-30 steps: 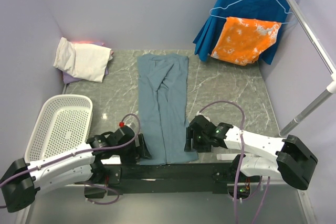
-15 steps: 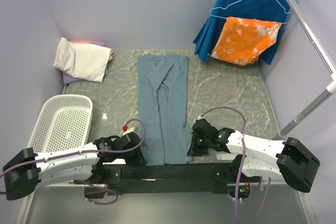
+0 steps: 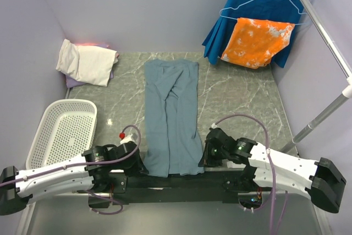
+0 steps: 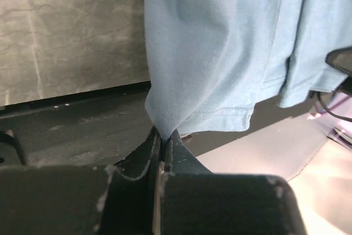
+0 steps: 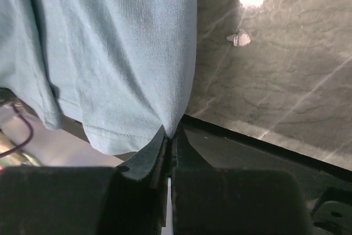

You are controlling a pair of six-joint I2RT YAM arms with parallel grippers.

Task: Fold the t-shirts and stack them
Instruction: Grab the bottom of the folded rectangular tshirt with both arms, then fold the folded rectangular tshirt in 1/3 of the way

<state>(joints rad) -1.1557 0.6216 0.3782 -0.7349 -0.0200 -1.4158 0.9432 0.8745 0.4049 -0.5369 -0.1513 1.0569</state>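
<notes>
The blue-grey t-shirt (image 3: 171, 116) lies as a long folded strip down the middle of the tabletop (image 3: 236, 97). The left claw (image 4: 163, 138) and right claw (image 5: 169, 136) each pinch a near corner. Only the wrist views show its stitched hem.

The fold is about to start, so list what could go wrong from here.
1. Both pairs of jaws are shut on only the tips of the blue-grey t-shirt's near corners. The cloth could slip out when lifted.
2. The hem between them hangs past the table's near edge. It might drag or snag on the black rail there.
</notes>
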